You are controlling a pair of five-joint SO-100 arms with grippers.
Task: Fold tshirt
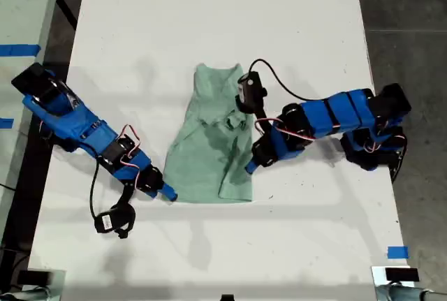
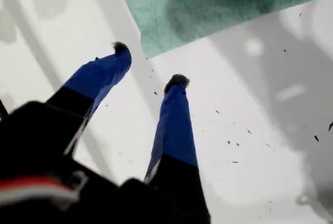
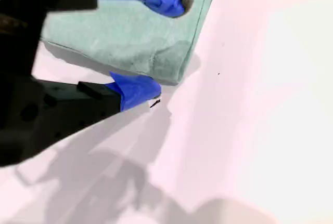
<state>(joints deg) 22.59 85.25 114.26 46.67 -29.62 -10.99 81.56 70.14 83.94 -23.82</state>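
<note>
- My first gripper (image 2: 151,65) — lower left of the exterior view (image 1: 166,193); both blue fingers spread apart with bare table between them, holding nothing. The tips sit just off a corner of the tshirt, not touching it.
- Table (image 1: 209,8) — white, flat, fills most of the exterior view; a few dark specks show on it in the first wrist view (image 2: 250,141).
- Tshirt (image 1: 213,140) — pale mint green, lying on the table at the middle of the exterior view, partly folded, narrower at its upper end and wider at the lower. One corner shows in the first wrist view (image 2: 208,11); a folded edge shows in the second wrist view (image 3: 125,42).
- My second gripper (image 3: 169,47) — right of centre in the exterior view (image 1: 250,167), at the tshirt's right edge. Jaws parted: one blue finger over the cloth, the other above the table just beside the folded edge; whether they pinch the cloth I cannot tell.
- Blue tape (image 1: 397,252) — lower right of the exterior view, on the table.
</note>
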